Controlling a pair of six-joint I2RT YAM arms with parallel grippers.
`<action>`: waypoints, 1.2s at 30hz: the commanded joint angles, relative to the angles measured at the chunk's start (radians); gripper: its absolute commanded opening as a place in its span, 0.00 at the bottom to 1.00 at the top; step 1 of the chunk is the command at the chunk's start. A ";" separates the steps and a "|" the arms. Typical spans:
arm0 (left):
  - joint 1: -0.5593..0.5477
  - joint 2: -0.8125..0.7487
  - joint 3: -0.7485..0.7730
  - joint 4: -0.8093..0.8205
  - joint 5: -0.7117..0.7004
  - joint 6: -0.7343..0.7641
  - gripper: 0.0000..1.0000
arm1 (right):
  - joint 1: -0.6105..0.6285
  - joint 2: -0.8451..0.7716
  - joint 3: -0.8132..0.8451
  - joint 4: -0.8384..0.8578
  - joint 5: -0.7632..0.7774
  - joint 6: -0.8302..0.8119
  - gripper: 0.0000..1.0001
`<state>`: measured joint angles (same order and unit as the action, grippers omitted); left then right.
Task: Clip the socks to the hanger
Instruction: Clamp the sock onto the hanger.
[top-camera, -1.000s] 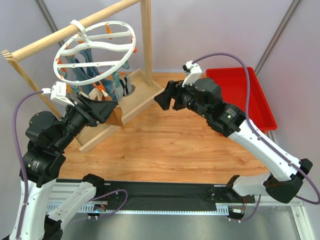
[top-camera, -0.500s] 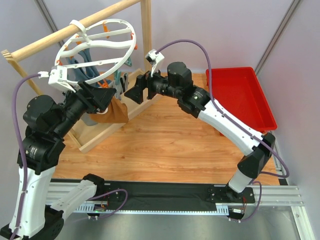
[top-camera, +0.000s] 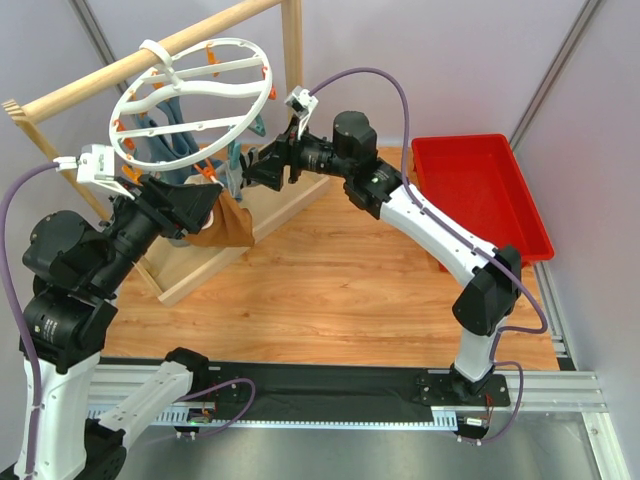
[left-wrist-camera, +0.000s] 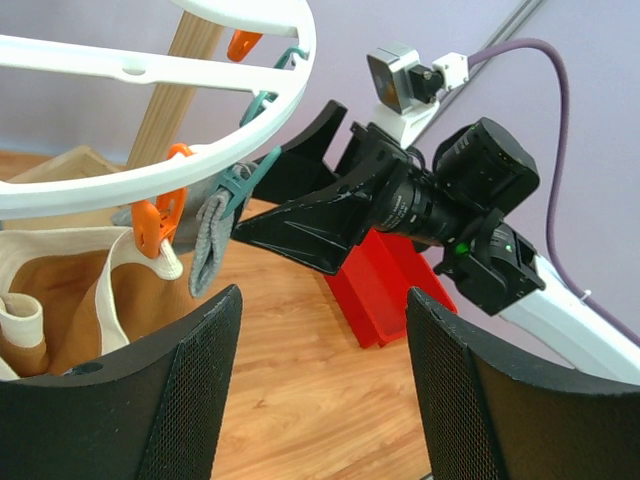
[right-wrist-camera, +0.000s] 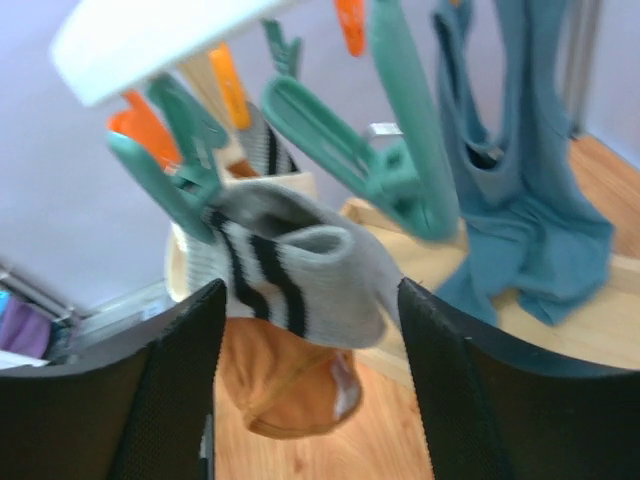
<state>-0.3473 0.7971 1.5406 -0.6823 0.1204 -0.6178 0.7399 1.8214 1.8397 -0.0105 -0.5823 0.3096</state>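
The white ring hanger (top-camera: 215, 45) hangs from the wooden rail, with orange and teal clips below it. It also shows in the left wrist view (left-wrist-camera: 150, 180) and in the right wrist view (right-wrist-camera: 150, 35). A grey sock with a striped cuff (right-wrist-camera: 300, 265) hangs from a teal clip (right-wrist-camera: 165, 170). It also shows in the left wrist view (left-wrist-camera: 208, 240). My right gripper (right-wrist-camera: 310, 290) is open, its jaws on either side of the sock, apart from it. In the top view it (top-camera: 255, 170) sits at the ring's right side. My left gripper (top-camera: 195, 205) is open and empty below the ring (left-wrist-camera: 322, 300). A second sock is not clearly visible.
A teal-blue cloth (right-wrist-camera: 520, 220) and a brown tote bag (top-camera: 225, 225) hang under the ring. The wooden rail (top-camera: 100, 85) and its post stand on a wooden base (top-camera: 270, 195). A red tray (top-camera: 480, 190) sits at the back right.
My right arm has swung left from the table's middle to the hanger's clips. My left arm has shifted slightly left, its gripper staying under the ring.
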 joint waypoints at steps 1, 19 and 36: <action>-0.004 -0.007 0.033 -0.011 0.016 0.029 0.72 | 0.004 0.003 0.001 0.211 -0.140 0.111 0.67; -0.004 0.054 0.001 0.099 0.087 -0.068 0.72 | -0.010 -0.100 0.179 -0.285 -0.162 0.220 0.00; -0.002 0.183 -0.025 0.291 -0.016 -0.189 0.77 | -0.027 -0.025 0.346 -0.451 -0.232 0.215 0.00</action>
<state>-0.3485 0.9844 1.5291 -0.4881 0.1352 -0.7841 0.7136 1.7908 2.1601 -0.4393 -0.7773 0.5232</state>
